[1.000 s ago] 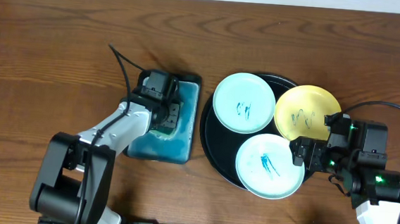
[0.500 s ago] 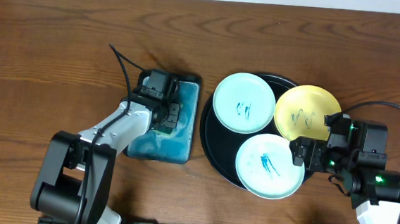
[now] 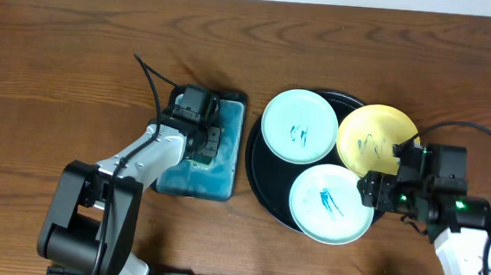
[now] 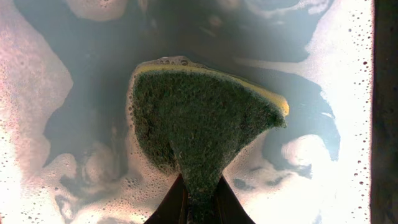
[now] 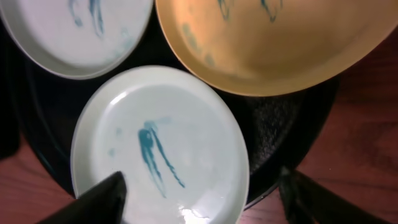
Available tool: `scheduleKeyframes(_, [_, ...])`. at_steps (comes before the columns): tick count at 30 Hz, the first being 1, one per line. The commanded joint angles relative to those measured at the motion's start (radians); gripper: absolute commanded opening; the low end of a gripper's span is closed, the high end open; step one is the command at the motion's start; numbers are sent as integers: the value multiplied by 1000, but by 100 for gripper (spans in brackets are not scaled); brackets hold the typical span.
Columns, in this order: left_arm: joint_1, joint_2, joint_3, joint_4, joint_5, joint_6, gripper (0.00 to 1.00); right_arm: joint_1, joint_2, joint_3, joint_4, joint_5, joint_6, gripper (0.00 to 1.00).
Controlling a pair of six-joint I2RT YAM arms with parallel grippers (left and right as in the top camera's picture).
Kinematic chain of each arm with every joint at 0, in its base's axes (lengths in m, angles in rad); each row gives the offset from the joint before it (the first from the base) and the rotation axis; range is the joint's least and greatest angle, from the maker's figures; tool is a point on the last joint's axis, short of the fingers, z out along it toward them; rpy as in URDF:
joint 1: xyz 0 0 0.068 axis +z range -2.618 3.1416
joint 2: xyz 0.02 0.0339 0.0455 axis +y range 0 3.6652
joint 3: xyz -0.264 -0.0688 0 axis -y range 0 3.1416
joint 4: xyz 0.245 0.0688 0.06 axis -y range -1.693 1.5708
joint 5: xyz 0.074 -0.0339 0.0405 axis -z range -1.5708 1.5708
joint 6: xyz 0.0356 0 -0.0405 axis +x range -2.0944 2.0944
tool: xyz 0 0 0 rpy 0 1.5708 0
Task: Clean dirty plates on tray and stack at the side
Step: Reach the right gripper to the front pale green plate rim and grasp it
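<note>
Three plates lie on the black tray (image 3: 264, 186): a mint-white one (image 3: 299, 126) at back left, a yellow one (image 3: 375, 137) at back right overhanging the rim, and a mint-white one (image 3: 331, 204) at the front. All bear teal scribbles. My right gripper (image 3: 372, 188) is open, its fingers wide apart over the front plate's right edge (image 5: 161, 149). The yellow plate (image 5: 280, 43) and the tray (image 5: 280, 130) show in the right wrist view. My left gripper (image 4: 199, 208) is shut on a green and yellow sponge (image 4: 199, 118) down in foamy water.
A rectangular basin of blue soapy water (image 3: 200, 169) stands left of the tray, with my left arm reaching into it. Bare wood tabletop (image 3: 77, 65) lies to the left, behind and to the right of the tray.
My right gripper has shifted slightly down. The left arm and the plates have not moved.
</note>
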Motion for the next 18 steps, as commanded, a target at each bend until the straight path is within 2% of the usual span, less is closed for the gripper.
scheduleKeyframes(1, [-3, 40, -6, -23, 18, -6, 8, 9, 55, -13, 0, -2, 2, 65])
scheduleKeyframes(4, [-3, 40, -6, -23, 18, -6, 8, 9, 111, -13, 0, -1, 2, 61])
scheduleKeyframes(14, [-3, 40, -6, -23, 18, -28, 8, 9, 272, -13, 71, 46, 2, 62])
scheduleKeyframes(18, [-3, 40, -6, -23, 18, -28, 8, 9, 316, -13, 101, 51, 2, 60])
